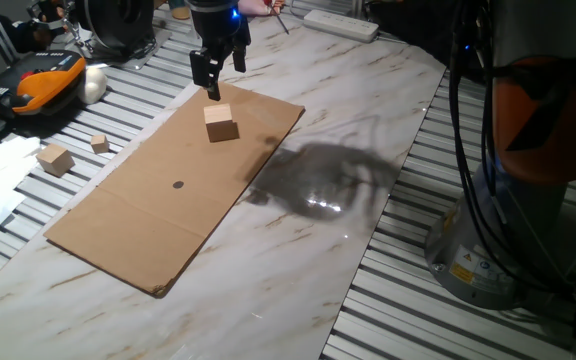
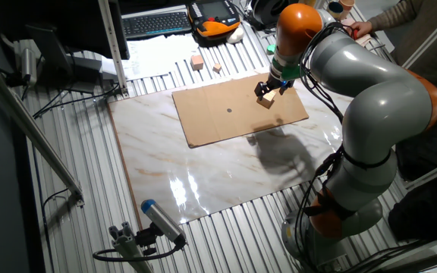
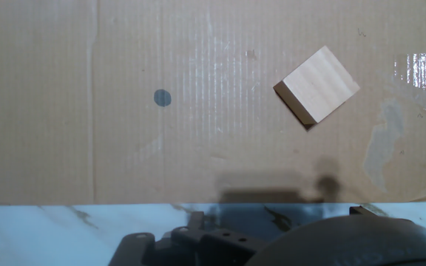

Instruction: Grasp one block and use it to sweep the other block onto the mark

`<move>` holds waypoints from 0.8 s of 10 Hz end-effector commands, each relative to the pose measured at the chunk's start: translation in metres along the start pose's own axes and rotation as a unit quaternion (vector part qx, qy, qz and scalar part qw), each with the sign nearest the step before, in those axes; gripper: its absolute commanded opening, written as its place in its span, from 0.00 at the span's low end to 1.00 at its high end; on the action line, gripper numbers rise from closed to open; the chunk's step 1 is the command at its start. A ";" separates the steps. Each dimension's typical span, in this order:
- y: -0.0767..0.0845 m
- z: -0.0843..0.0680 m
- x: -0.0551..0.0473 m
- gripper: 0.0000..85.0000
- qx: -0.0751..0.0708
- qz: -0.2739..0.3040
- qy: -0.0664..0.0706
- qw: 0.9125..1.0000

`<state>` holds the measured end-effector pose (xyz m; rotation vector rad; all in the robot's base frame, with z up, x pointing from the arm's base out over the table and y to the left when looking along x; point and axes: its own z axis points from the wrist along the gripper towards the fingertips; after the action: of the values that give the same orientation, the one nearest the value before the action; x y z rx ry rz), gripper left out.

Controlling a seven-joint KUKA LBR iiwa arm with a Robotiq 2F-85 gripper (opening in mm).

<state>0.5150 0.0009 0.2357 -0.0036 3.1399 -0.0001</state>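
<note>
gripper [image 1: 217, 78] wide, empty, above block [image 1: 221, 122] | cardboard [image 1: 148, 225] on marble table [image 1: 298, 260] | mark [image 1: 178, 184]

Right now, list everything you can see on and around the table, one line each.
Cardboard sheet: one, brown, flat on the marble table.
Block: one, light tan, on the cardboard under the gripper.
Mark: one, dark dot, mid-cardboard.
Larger block: one, tan, off the cardboard on the slats.
Small block: one, tan, beside it.
Keyboard: one, black, far edge.
Arm: one, grey and orange.
Gripper: one, black, fingers empty above the block.
</note>
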 end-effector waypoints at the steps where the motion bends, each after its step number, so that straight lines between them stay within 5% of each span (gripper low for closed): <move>1: 0.000 0.000 0.000 0.00 0.006 0.019 0.080 0.997; 8: 0.000 0.000 0.000 0.00 0.006 0.013 0.080 0.997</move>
<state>0.5147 0.0008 0.2358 0.0350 3.2999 -0.0196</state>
